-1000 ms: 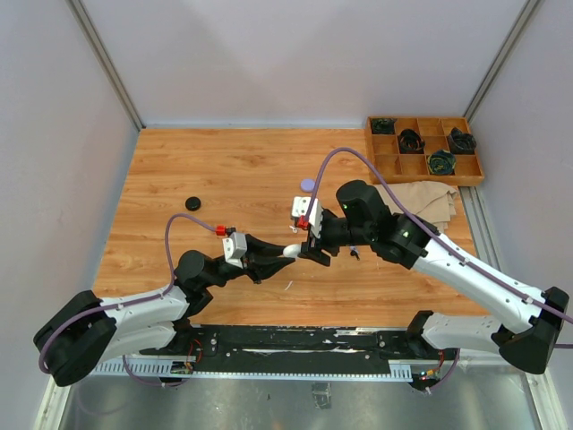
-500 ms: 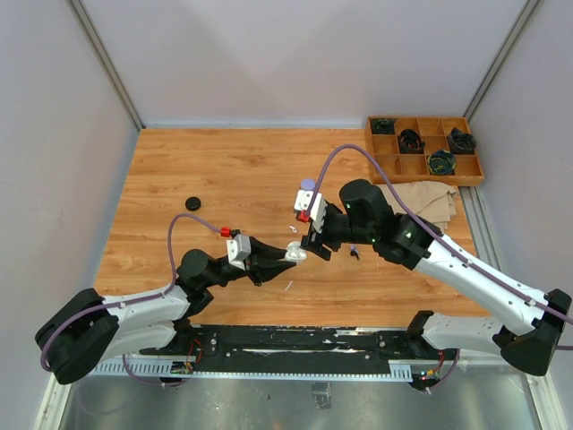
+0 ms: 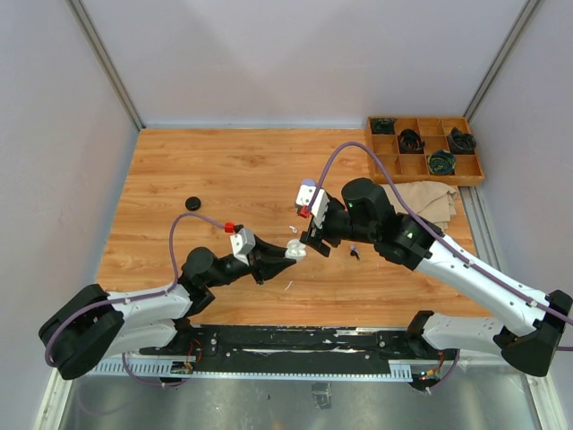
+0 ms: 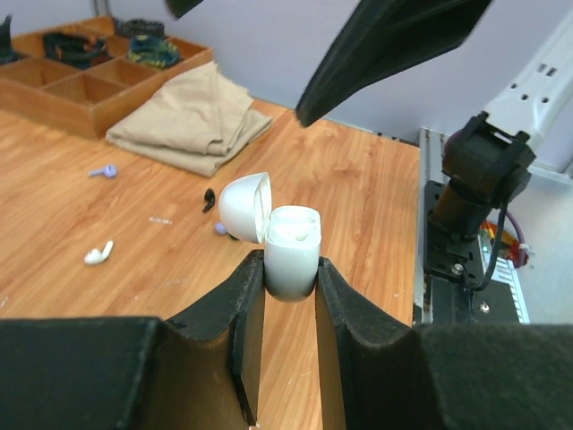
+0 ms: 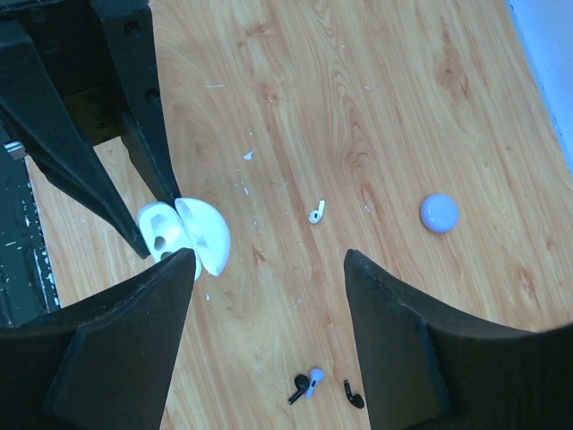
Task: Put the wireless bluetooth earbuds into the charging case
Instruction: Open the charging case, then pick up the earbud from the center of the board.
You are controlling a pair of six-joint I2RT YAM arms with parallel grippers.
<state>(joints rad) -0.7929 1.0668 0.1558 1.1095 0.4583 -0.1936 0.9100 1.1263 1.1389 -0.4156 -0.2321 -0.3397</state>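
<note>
My left gripper (image 3: 288,254) (image 4: 288,270) is shut on a white charging case (image 3: 295,251) (image 4: 292,253) with its lid open, held above the table. My right gripper (image 3: 313,238) (image 5: 269,258) is open and empty, just right of and above the case (image 5: 183,235). A white earbud (image 3: 293,229) (image 5: 316,213) (image 4: 98,253) lies on the table behind the case. A black and a lilac earbud (image 5: 304,385) lie together, with another black earbud (image 5: 354,394) beside them, near the right arm (image 3: 354,252). A lilac earbud (image 4: 105,170) and a black one (image 4: 208,199) also show in the left wrist view.
A lilac round case (image 5: 439,212) lies beyond the white earbud. A black round case (image 3: 192,203) lies at the left. A wooden compartment tray (image 3: 425,148) stands at the back right, with a folded beige cloth (image 3: 428,199) (image 4: 192,116) in front of it.
My right gripper has shifted slightly toward the back, still beside the case. My left gripper has sunk slightly with the open case still in it.
</note>
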